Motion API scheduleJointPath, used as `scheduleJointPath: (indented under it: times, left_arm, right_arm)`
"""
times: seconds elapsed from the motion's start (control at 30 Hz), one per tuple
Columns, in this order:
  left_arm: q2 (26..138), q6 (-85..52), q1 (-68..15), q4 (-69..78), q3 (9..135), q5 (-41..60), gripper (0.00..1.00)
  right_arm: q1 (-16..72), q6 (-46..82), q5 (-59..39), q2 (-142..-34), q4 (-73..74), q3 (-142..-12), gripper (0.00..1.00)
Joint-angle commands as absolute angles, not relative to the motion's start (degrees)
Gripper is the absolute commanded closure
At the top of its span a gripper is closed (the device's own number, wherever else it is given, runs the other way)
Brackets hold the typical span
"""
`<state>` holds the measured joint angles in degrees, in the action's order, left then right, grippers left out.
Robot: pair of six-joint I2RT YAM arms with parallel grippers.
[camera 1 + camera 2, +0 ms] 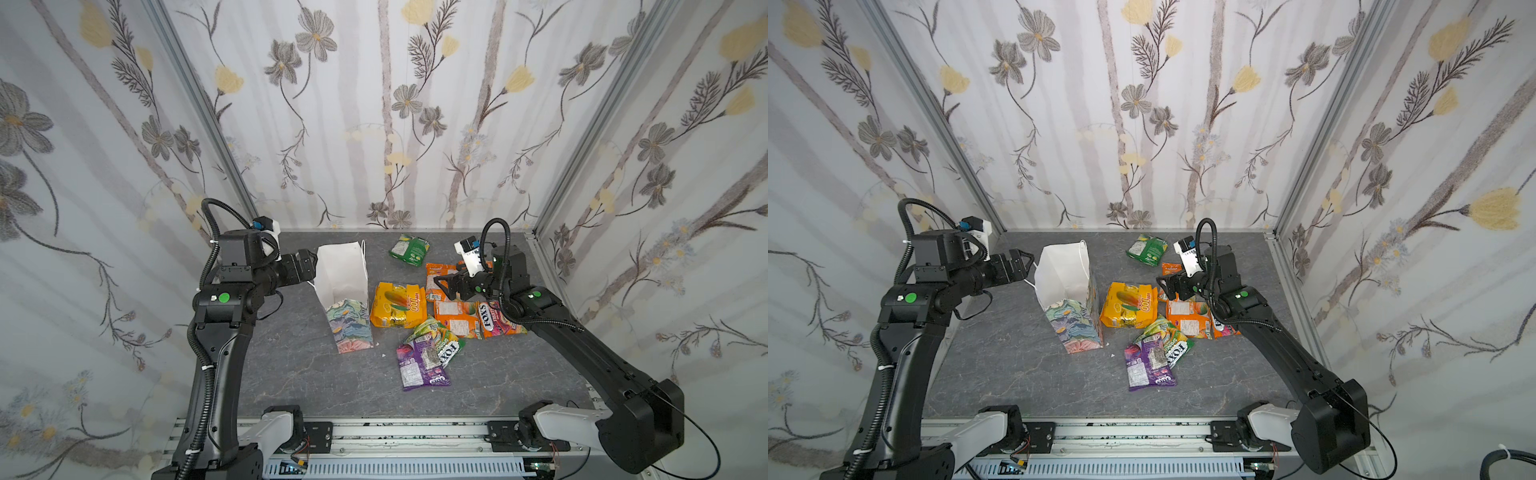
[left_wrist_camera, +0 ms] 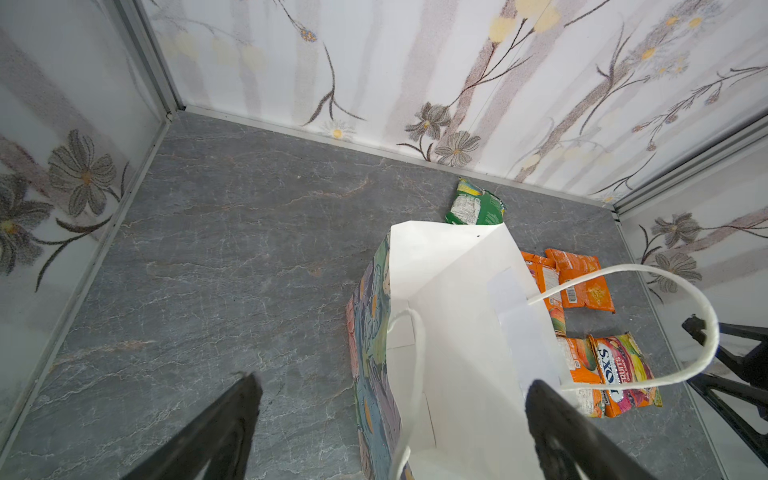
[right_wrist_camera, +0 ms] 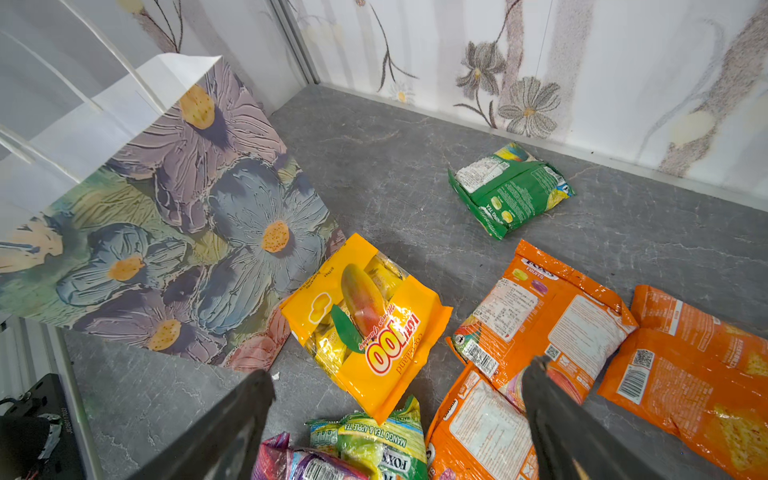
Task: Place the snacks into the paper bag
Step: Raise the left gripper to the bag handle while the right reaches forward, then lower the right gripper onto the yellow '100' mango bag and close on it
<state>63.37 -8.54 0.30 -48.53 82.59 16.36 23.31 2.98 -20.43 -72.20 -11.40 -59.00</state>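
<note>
Right wrist view: the right gripper (image 3: 401, 368) hangs above the orange packets (image 3: 544, 316), its jaws wide apart and empty. In both top views the floral paper bag (image 1: 345, 291) stands open. The left gripper (image 1: 309, 266), spread and empty, sits at its 9 o'clock. Beside the bag, the yellow mango packet (image 1: 399, 305) lies at 3 o'clock, the green packet (image 1: 409, 248) at 1 and the purple packet (image 1: 419, 365) at 5.

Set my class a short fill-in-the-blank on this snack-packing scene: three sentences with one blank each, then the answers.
1. The paper bag is floral outside and ____ inside.
2. The lone packet lying nearest the back wall is ____.
3. The left gripper and the right gripper both have their jaws ____.
Missing words: white; green; open.
</note>
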Motion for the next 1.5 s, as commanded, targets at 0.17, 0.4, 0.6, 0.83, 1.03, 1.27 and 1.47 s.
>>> scheduleJointPath:
  times: [0.17, 0.4, 0.6, 0.83, 1.03, 1.27, 1.47]
  left_arm:
    - [63.1, -7.2, 0.3, -44.5, 80.8, 15.0, 0.12]
    - [62.0, -6.9, 0.3, -41.3, 79.7, 16.6, 0.34]
    - [62.2, -6.9, 0.3, -40.6, 79.0, 17.0, 0.39]
    - [62.5, -6.8, 0.3, -40.2, 78.0, 17.4, 0.50]
    - [62.7, -6.3, 0.3, -40.2, 77.8, 17.2, 0.72]
    - [62.5, -6.3, 0.3, -39.5, 76.9, 16.8, 0.80]
    - [62.1, -6.2, 0.3, -39.3, 76.8, 16.5, 0.88]
  right_arm:
    - [23.8, 6.1, -20.1, -75.1, -5.8, -55.7, 0.08]
    - [23.9, 9.6, -18.6, -80.3, -3.9, -54.8, 0.07]
    - [24.1, 12.7, -18.6, -83.6, -0.5, -53.1, 0.10]
    - [24.0, 14.9, -19.6, -86.8, 4.6, -51.4, 0.09]
    - [24.0, 16.9, -22.0, -90.6, 8.2, -51.3, 0.10]
    - [24.0, 18.8, -23.7, -96.4, 10.9, -51.9, 0.17]
    - [24.0, 21.0, -25.9, -99.9, 14.5, -52.4, 0.26]
